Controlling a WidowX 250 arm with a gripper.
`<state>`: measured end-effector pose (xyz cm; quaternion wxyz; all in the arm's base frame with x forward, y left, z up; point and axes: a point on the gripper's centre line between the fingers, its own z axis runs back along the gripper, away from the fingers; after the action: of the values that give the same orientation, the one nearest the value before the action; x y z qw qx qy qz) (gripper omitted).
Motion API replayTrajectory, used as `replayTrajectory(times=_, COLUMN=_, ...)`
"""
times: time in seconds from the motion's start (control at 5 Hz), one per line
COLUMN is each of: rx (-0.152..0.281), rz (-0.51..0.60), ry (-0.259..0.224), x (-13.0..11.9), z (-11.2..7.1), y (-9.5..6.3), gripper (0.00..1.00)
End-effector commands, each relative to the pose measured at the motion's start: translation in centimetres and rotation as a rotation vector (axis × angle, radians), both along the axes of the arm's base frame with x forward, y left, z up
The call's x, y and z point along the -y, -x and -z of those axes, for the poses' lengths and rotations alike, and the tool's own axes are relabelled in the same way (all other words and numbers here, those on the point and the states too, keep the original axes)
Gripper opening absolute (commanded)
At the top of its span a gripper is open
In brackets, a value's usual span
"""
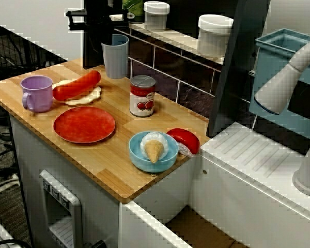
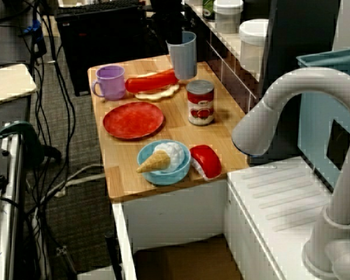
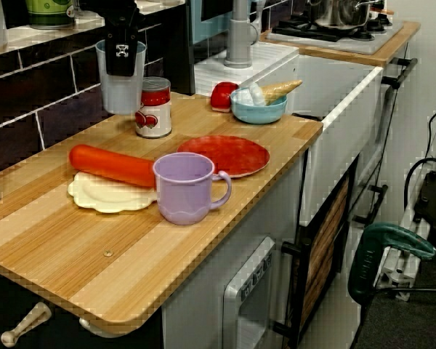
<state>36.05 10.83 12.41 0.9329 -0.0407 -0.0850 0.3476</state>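
The blue-grey cup (image 3: 121, 91) is held upright just above the back of the wooden worktop (image 3: 94, 254), close against the dark tiled wall (image 3: 29, 94). The black tool (image 3: 121, 67) hangs straight down over it. In the low view from the worktop's end, its finger with a white mark overlaps the cup's rim and upper wall. I cannot tell from any view whether the finger is inside the cup or in front of it, but the tool is clenched on the cup. In the front view and in the view from over the tap, only dark arm parts show behind and above the cup.

Just beside the cup, towards the sink, stands a red-labelled can (image 3: 154, 109), upright and not touching it. On the cup's other side a long red sausage (image 3: 110, 166) lies on a cream scalloped plate (image 3: 109, 198). A purple mug (image 3: 185, 190) sits just beside that plate, near the front edge. A flat red plate (image 3: 229, 154) lies in front of the can.

At the worktop's sink end a blue bowl (image 3: 258, 115) holds a white scoop with a cone (image 3: 280, 89) lying tilted on it. A red and white piece (image 3: 223, 94) rests against the bowl's side
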Motion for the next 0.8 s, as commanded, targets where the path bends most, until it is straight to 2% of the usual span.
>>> replayTrajectory(times=0.0, rx=0.019, rz=-0.005, ry=-0.052, x=-1.0, z=0.6, y=0.7, gripper=0.0)
replayTrajectory(times=0.6, rx=-0.001, rz=-0.006, ry=-0.061, x=0.3, z=1.9, y=1.0, gripper=0.0)
